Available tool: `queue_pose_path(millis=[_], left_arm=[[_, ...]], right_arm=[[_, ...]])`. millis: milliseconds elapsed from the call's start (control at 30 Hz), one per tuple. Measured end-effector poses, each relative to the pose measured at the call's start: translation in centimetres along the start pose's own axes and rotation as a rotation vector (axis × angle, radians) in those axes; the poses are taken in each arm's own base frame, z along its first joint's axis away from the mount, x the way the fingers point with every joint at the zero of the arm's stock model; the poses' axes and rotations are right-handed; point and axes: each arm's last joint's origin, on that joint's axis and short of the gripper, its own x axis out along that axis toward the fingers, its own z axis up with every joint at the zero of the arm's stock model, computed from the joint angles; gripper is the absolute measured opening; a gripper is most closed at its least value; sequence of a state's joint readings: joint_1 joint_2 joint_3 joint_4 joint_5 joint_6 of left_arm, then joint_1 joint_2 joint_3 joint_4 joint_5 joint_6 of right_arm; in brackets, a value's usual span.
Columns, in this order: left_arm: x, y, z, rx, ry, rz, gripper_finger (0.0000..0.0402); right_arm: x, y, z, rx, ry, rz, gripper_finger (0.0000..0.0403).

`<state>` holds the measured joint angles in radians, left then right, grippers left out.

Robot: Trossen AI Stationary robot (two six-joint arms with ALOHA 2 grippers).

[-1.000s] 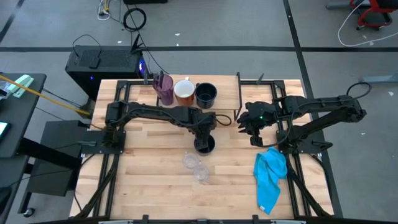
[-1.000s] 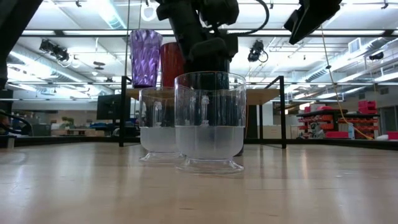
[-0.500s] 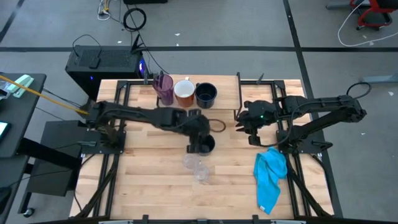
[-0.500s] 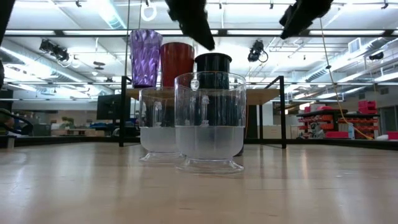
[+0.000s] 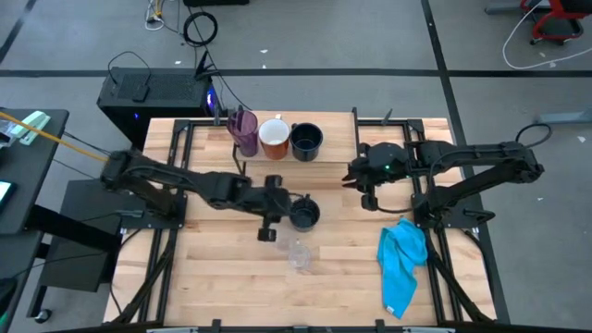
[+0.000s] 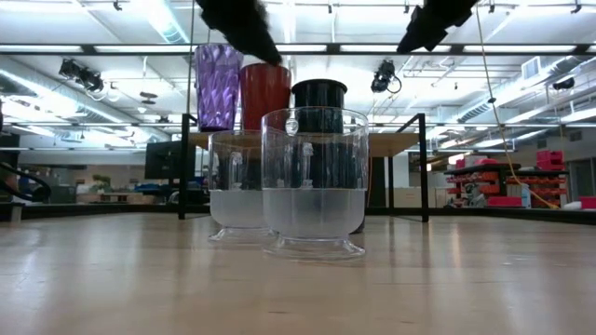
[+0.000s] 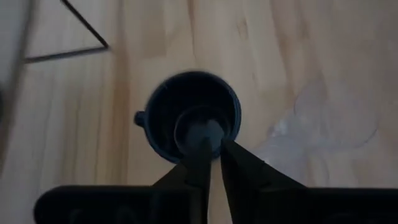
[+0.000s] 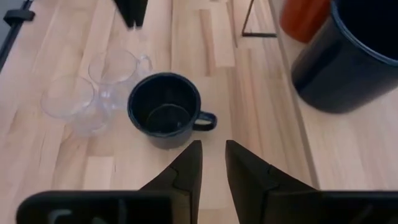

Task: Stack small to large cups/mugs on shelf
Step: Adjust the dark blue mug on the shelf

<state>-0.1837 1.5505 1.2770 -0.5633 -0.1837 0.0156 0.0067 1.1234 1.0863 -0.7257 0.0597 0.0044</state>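
Near the middle of the high view, the black mug sits upright on the table, just right of the left gripper, whose jaws look nearly closed and empty.

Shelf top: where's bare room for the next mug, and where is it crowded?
The shelf is bare right of the black mug to its right end. Its left part is crowded: purple tumbler, white mug, black mug side by side.
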Motion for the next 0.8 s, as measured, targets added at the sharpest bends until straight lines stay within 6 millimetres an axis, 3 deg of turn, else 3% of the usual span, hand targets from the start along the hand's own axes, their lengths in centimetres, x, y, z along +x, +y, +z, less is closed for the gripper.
queue_pose_path(millis=[300, 633, 800], left_arm=[[-4.7, 0.8, -4.4, -0.142, -0.234, -0.008, 0.0035], [-7.0, 1.4, -8.4, -0.184, -0.357, 0.020, 0.0024], [-7.4, 1.5, -10.0, -0.186, -0.361, 0.036, 0.0026]], right_arm=[[2.4, -1.7, 1.1, 0.013, -0.004, -0.053, 0.0085], [3.0, -5.5, 4.0, 0.041, -0.019, -0.145, 0.0128], [3.5, -6.2, 5.9, -0.013, -0.034, -0.158, 0.0170]])
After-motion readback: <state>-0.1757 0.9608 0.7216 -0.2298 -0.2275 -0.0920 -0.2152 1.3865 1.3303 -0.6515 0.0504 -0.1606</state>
